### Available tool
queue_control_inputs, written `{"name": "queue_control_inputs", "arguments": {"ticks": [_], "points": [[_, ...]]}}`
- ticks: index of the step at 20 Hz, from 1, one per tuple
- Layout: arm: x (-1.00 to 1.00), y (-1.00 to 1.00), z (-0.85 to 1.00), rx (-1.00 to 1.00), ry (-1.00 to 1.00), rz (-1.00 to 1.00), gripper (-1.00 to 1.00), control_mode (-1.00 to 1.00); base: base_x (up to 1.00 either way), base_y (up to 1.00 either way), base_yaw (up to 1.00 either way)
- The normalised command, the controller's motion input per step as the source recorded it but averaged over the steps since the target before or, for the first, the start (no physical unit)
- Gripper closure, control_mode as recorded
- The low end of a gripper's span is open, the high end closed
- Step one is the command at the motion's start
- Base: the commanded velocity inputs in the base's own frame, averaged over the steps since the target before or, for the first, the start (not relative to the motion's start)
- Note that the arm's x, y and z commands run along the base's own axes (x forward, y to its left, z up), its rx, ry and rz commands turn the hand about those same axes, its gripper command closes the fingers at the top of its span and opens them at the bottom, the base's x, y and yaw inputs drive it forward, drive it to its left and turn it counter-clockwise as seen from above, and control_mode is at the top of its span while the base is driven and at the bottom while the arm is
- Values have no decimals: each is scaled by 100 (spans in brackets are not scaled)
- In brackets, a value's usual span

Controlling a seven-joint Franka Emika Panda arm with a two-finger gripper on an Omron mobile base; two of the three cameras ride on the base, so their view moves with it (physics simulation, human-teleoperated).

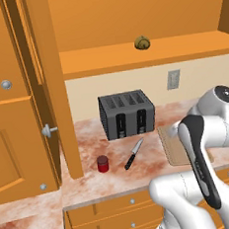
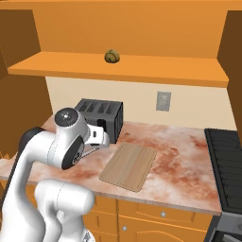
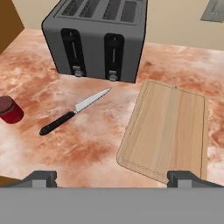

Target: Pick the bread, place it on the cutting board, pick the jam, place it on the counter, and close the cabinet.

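The bread (image 1: 142,43) (image 2: 112,56), a small lumpy brown roll, sits on the bottom shelf of the open cabinet (image 1: 145,56) (image 2: 118,66). On the counter (image 1: 93,180) (image 3: 96,144) below, the red jam (image 1: 102,163) (image 3: 9,109) stands upright at the left. The tan cutting board (image 1: 170,148) (image 2: 128,165) (image 3: 170,131) lies bare to the right of the toaster. My gripper (image 3: 113,179) hovers open over the counter's front, between the knife and the board, with nothing between its fingertips (image 3: 43,177).
A grey toaster (image 1: 126,114) (image 2: 101,116) (image 3: 98,39) stands at the back. A black-handled knife (image 1: 133,154) (image 3: 74,111) lies between jam and board. The cabinet's doors (image 1: 46,83) (image 2: 231,47) stand swung out. A stove (image 2: 227,165) borders the right.
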Motion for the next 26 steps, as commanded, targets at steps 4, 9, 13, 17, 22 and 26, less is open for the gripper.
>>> {"name": "queue_control_inputs", "arguments": {"ticks": [4,9,13,17,22,26], "points": [[-10,-1,19,0,-6,-4,-100,-100,0,0,0],[-7,0,21,0,-5,-6,-100,-100,0,0,0],[-16,0,26,0,-5,-6,-100,-100,0,0,0],[-18,-1,25,0,-5,-6,-100,-100,0,0,0],[-17,-6,26,1,-5,-4,-100,-100,0,0,0],[-19,-8,26,1,-5,-3,-100,-100,0,0,0]]}}
